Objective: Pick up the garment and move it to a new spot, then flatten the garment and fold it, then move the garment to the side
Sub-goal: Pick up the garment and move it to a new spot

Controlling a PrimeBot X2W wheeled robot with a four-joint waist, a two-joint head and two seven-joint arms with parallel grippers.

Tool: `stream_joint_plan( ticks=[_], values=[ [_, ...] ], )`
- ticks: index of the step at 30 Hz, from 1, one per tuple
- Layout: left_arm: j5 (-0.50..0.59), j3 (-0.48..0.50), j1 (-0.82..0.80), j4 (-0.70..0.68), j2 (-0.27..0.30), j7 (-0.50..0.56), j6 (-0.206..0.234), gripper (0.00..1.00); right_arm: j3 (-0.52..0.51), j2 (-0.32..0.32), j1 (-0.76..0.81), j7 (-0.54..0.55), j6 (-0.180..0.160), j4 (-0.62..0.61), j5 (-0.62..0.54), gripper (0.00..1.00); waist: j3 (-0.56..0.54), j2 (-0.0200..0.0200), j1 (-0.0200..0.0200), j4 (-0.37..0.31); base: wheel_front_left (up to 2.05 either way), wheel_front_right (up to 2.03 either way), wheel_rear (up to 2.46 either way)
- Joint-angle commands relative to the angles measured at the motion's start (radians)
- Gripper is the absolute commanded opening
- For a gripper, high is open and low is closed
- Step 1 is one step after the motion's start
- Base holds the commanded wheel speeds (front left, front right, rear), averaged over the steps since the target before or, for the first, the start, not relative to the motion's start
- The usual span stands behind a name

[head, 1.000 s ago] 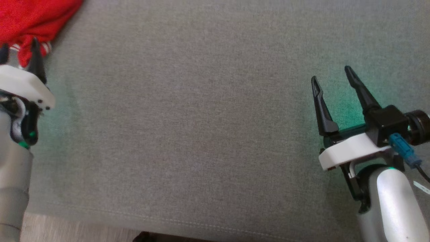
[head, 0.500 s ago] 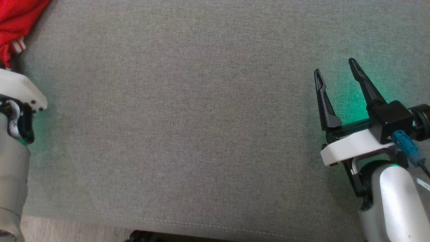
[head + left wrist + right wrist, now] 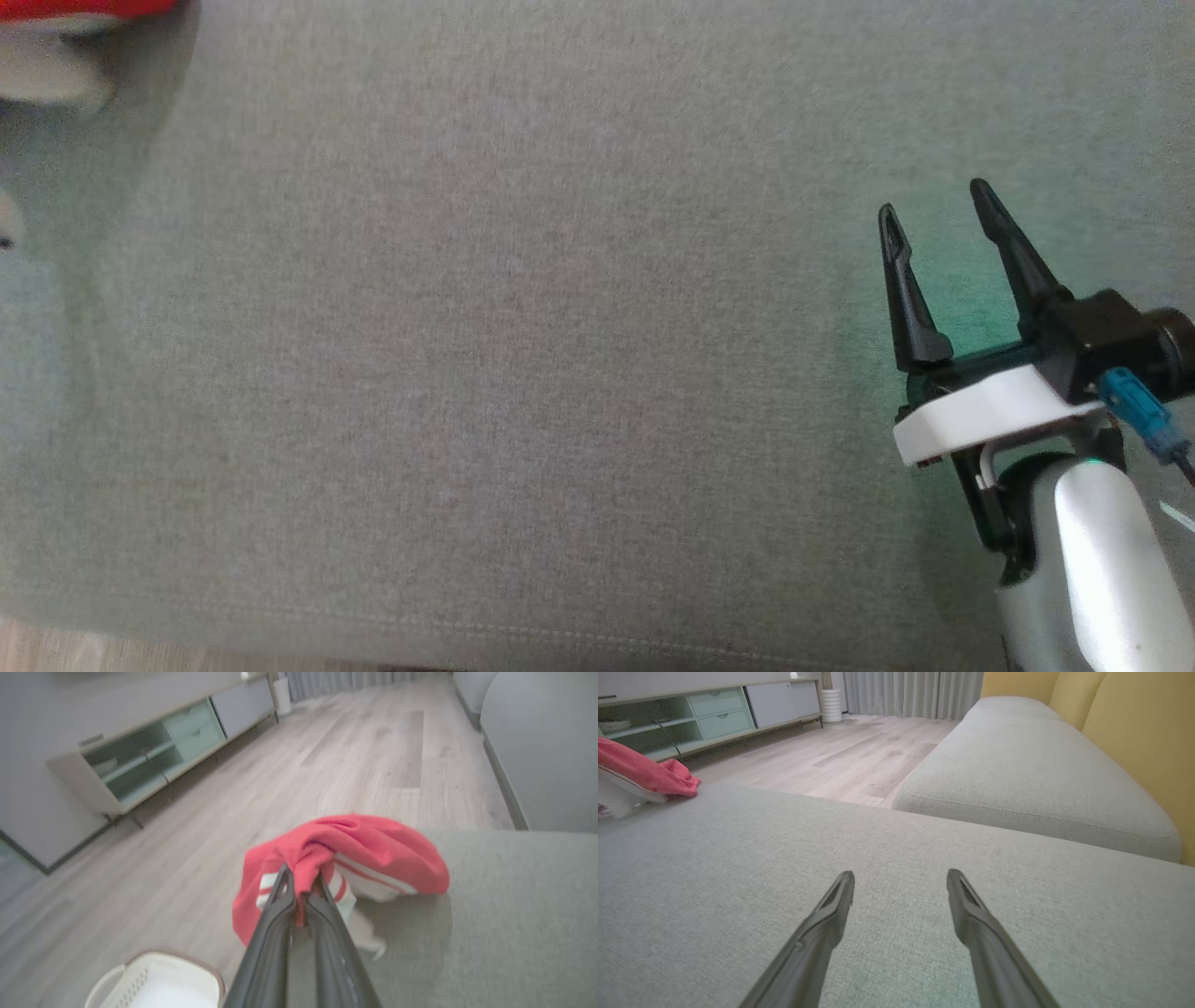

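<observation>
The grey sofa seat [image 3: 560, 327] is my work surface. It is a wide, flat cushion in a coarse woven fabric with a stitched seam along its front edge, and I judge the bare stretch in front of me is the new spot for laying cloth out. A second cushion [image 3: 1017, 774] of the same weave runs off beyond it, under a smooth yellow backrest [image 3: 1134, 742]. To the side there is pale wood-plank floor [image 3: 327, 765] and a long, low cabinet [image 3: 140, 760] with glass-fronted shelves against the wall.

The garment [image 3: 364, 854] sits at the far left corner of the seat, right by the edge above the floor. It is a soft red knit, bunched into a rounded heap, with white-and-red striped trim showing underneath. It casts a shadow on the cushion, so I take it to be partly raised. A white plastic basket [image 3: 154, 980] with a perforated wall stands on the floor below that corner.

My left gripper [image 3: 302, 875] has its long dark fingers pressed together on a gathered fold of the red cloth. A pinch on a ridge like that should let the rest hang free when I carry it over. My right gripper [image 3: 934, 200] hovers low over bare cushion, well apart from the garment. Its tapered fingers are spread wide with nothing between them, waiting, I'd say, to take a second corner for the flattening.
</observation>
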Motion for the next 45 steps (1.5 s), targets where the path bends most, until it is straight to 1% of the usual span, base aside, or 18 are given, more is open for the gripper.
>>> stream_joint_plan(
  ticks=[1, 5, 7, 8, 10, 15, 19, 21, 22, 28, 31, 34, 38, 41, 45],
  values=[
    [0.027, 0.007, -0.064, -0.039, 0.097, -0.019, 0.007, 0.00, 0.018, -0.002, 0.002, -0.020, 0.007, -0.017, 0.021, 1.00, -0.068, 0.0000, 0.0001, -0.021, 0.00, 0.00, 0.00],
    [0.078, -0.040, -0.117, -0.084, 0.135, -0.009, -0.016, 0.00, 0.008, -0.002, 0.029, -0.056, 0.007, 0.033, 0.068, 1.00, -0.168, 0.0000, 0.0001, -0.052, 0.00, 0.00, 0.00],
    [0.099, -0.066, -0.141, -0.114, 0.138, 0.005, -0.031, 0.00, -0.001, -0.002, 0.047, -0.076, 0.007, 0.060, 0.092, 1.00, -0.221, 0.0000, 0.0001, -0.071, 0.00, 0.00, 0.00],
    [0.099, -0.066, -0.141, -0.114, 0.138, 0.005, -0.031, 0.00, -0.001, -0.002, 0.047, -0.076, 0.007, 0.060, 0.092, 1.00, -0.221, 0.0000, 0.0001, -0.071, 0.00, 0.00, 0.00],
    [0.115, -0.092, -0.162, -0.145, 0.135, 0.023, -0.049, 0.00, -0.012, -0.002, 0.071, -0.093, 0.007, 0.084, 0.113, 1.00, -0.272, 0.0000, 0.0001, -0.090, 0.00, 0.00, 0.00],
    [0.143, -0.154, -0.198, -0.240, 0.108, 0.061, -0.084, 0.00, -0.044, -0.002, 0.134, -0.127, 0.007, 0.134, 0.150, 1.00, -0.374, 0.0000, 0.0001, -0.147, 0.00, 0.00, 0.00],
    [0.144, -0.190, -0.218, -0.308, 0.075, 0.083, -0.101, 0.00, -0.063, -0.002, 0.176, -0.142, 0.007, 0.158, 0.166, 1.00, -0.428, 0.0000, 0.0001, -0.204, 0.00, 0.00, 0.00],
    [0.139, -0.207, -0.229, -0.348, 0.050, 0.093, -0.107, 0.00, -0.073, -0.002, 0.191, -0.146, 0.007, 0.161, 0.171, 1.00, -0.438, 0.0000, 0.0001, -0.230, 0.00, 0.00, 0.00],
    [0.129, -0.221, -0.237, -0.391, 0.019, 0.102, -0.111, 0.00, -0.079, -0.002, 0.199, -0.150, 0.007, 0.161, 0.176, 1.00, -0.442, 0.0000, 0.0001, -0.255, 0.00, 0.00, 0.00],
    [0.038, -0.235, -0.222, -0.504, -0.088, 0.143, -0.119, 0.00, -0.082, -0.002, 0.202, -0.155, 0.007, 0.152, 0.186, 1.00, -0.419, 0.0000, 0.0001, -0.315, 0.00, 0.00, 0.00],
    [0.012, -0.240, -0.193, -0.546, -0.107, 0.159, -0.119, 0.00, -0.077, -0.002, 0.192, -0.161, 0.007, 0.149, 0.192, 1.00, -0.385, 0.0000, 0.0001, -0.334, 0.00, 0.00, 0.00],
    [0.001, -0.242, -0.142, -0.562, -0.100, 0.168, -0.105, 0.00, -0.071, -0.002, 0.177, -0.171, 0.007, 0.151, 0.201, 1.00, -0.344, 0.0000, 0.0001, -0.347, 0.00, 0.00, 0.00],
    [-0.015, -0.233, -0.052, -0.542, -0.072, 0.173, -0.075, 0.00, -0.061, -0.002, 0.150, -0.187, 0.007, 0.163, 0.208, 1.00, -0.287, 0.0000, 0.0001, -0.358, 0.00, 0.00, 0.00],
    [-0.024, -0.225, 0.017, -0.501, -0.047, 0.167, -0.055, 0.00, -0.056, -0.002, 0.128, -0.197, 0.007, 0.173, 0.209, 1.00, -0.248, 0.0000, 0.0001, -0.361, 0.00, 0.00, 0.00],
    [-0.036, -0.209, 0.092, -0.413, -0.020, 0.139, -0.030, 0.00, -0.048, -0.002, 0.100, -0.210, 0.007, 0.185, 0.209, 1.00, -0.207, 0.0000, 0.0001, -0.363, 0.00, 0.00, 0.00]
  ],
)
